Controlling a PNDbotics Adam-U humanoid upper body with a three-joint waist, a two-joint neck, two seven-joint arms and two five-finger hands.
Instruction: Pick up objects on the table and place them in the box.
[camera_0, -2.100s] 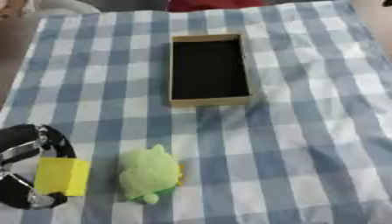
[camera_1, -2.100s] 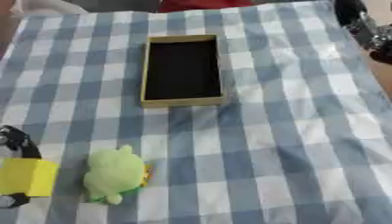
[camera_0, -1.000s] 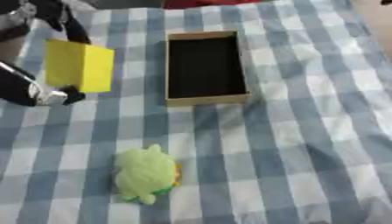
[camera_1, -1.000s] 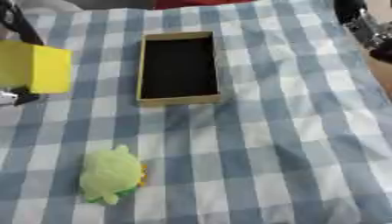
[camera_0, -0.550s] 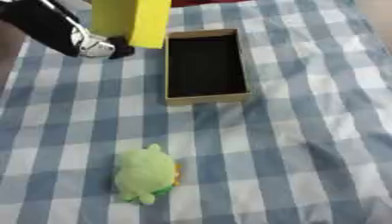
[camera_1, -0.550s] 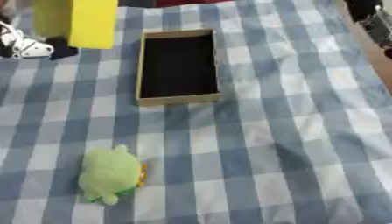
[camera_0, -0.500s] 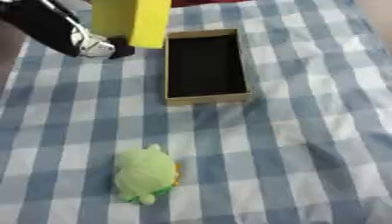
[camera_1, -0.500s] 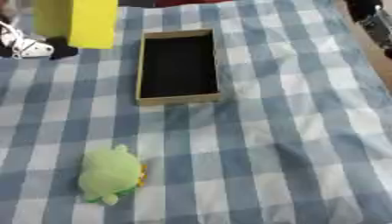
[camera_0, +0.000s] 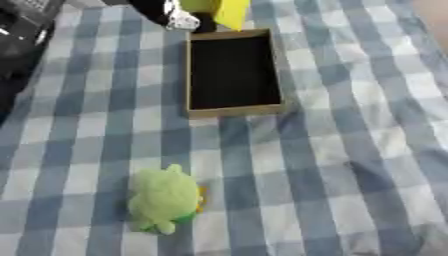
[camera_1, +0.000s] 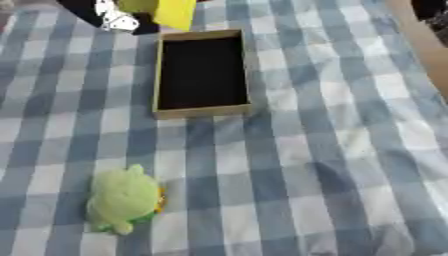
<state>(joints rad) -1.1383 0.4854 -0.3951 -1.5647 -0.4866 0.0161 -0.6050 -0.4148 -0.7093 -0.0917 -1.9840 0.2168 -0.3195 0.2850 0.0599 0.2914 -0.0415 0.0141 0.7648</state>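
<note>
Yellow block (camera_0: 220, 10) sits at the top edge of the left eye view, just above the far short wall of the box (camera_0: 233, 111), partly cut off by the frame; only its lower part shows, with one corner pointing down toward the box rim. Beside it, on its left, the robot's left hand (camera_0: 175, 16) shows as a black shape with a pale patch, pressed against the block and holding it up off the cloth; how its fingers lie round the block cannot be made out. The box is a shallow tan tray with a dark inside, lying lengthwise in the upper middle of the frame on the blue and white checked cloth (camera_0: 350, 150). Nothing lies inside it. A green plush toy (camera_0: 164, 199) rests on the cloth in the lower left, well apart from the box, with a small orange bit at its right side. A dark object (camera_0: 22, 30) fills the upper left corner

In the right eye view the same things sit shifted toward the left. The block's lower part hangs at the top edge, just above the box's far left corner, and the left hand shows black and white next to it in the upper left. The plush toy lies near the lower left corner. At the upper right corner a dark shape (camera_1: 430, 12) shows above a tan strip (camera_1: 418, 45) along the cloth's edge; what it is cannot be told
</note>
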